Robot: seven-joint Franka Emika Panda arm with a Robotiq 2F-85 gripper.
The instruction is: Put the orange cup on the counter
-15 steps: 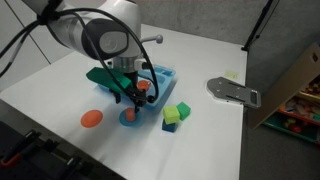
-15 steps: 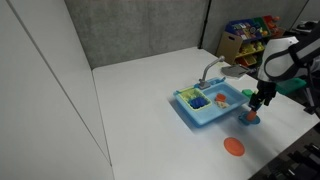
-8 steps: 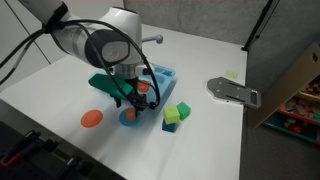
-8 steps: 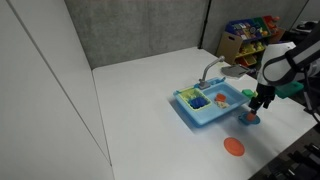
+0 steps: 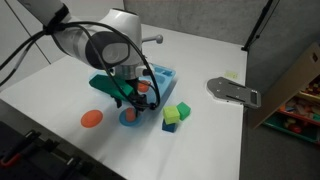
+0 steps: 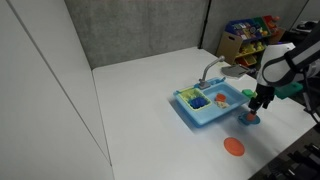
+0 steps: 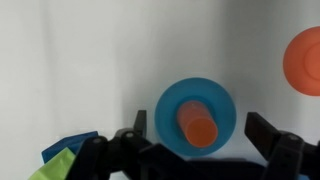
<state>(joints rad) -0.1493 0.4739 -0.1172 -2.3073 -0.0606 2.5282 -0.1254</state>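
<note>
Orange cup (image 7: 199, 122) on blue plate (image 7: 168, 104), lower centre of wrist view. Gripper (image 7: 198, 127) spread open either side of plate, gripping nothing. Orange disc (image 7: 305, 60) at right edge.

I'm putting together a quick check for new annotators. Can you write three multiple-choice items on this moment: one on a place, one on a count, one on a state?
1. Where does the orange cup stand?
A. on the blue round plate
B. inside the toy sink
C. on the flat orange disc

2. How many flat orange discs lie on the table?
A. none
B. one
C. three

3. How is the gripper?
A. shut on the cup
B. open
C. shut on a green block

Answers:
1 A: the wrist view shows the cup on the middle of the plate.
2 B: a single orange disc shows in both exterior views.
3 B: in the wrist view its fingers stand wide apart, one on either side of the plate, clear of the cup.
</note>
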